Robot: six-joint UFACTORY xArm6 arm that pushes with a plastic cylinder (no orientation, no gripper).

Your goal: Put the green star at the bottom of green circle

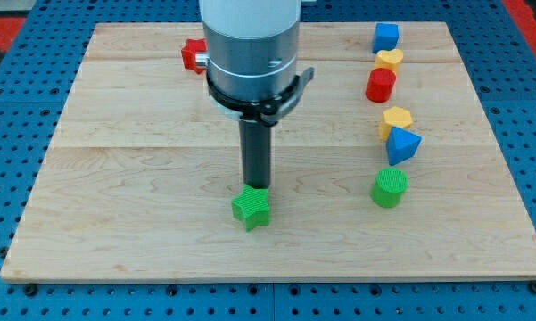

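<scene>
1. Light wooden plank counter sits on a blue perforated pegboard base; a red area shows at the view's top corners.
2. A column of blocks runs down the view's right: blue plastic cube at the top, yellow heart-like block just below it, red plastic cylinder touching that, then yellow hexagon-like block, blue triangular block touching it.
3. Green ribbed plastic circle block stands at the column's lower end, just below the blue triangular block.
4. Green ribbed plastic star block lies near the counter's middle-bottom, well apart to the view's left of the green circle, roughly level with it.
5. Red plastic block at the view's top, partly hidden behind the arm; shape unclear.
6. Arm: white and grey cylindrical body comes down from the top centre, dark straight rod below it, upright.
7. My tip is at the star's upper edge, touching or just beside it.
8. Claw: there is none on this arm, so nothing is gripped.
</scene>
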